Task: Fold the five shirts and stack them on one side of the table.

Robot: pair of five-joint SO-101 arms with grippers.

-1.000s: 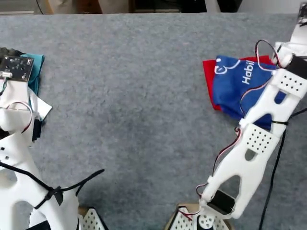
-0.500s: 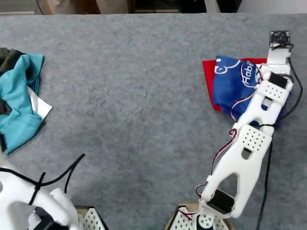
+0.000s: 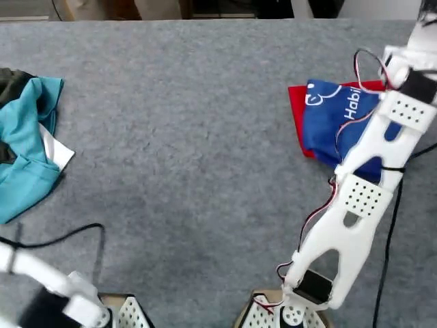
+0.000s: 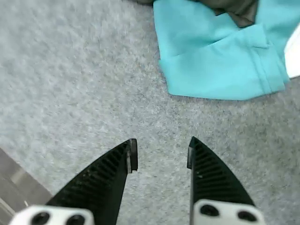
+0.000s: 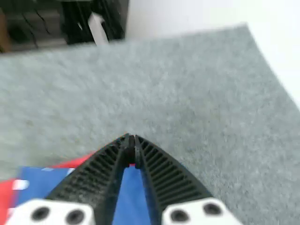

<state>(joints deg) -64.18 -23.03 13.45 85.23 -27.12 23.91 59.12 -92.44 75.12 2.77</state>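
Blue shirt (image 3: 334,126) folded atop red shirt (image 3: 297,102), upper right of high view; teal shirt (image 3: 27,150) crumpled w/ dark shirt (image 3: 10,78) & white shirt (image 3: 58,154) at left edge; R gripper (image 5: 130,140) over stack's edge, jaws closed tip to tip, nothing gripped; L gripper (image 4: 159,152) part open, empty, above grey table (image 3: 191,137) nr teal cloth.

A blue shirt (image 3: 334,126) lies on a red shirt (image 3: 297,113) at the counter's (image 3: 184,137) right side, the right arm (image 3: 362,198) stretched over it. A crumpled teal shirt (image 3: 27,157) sits at the left edge.
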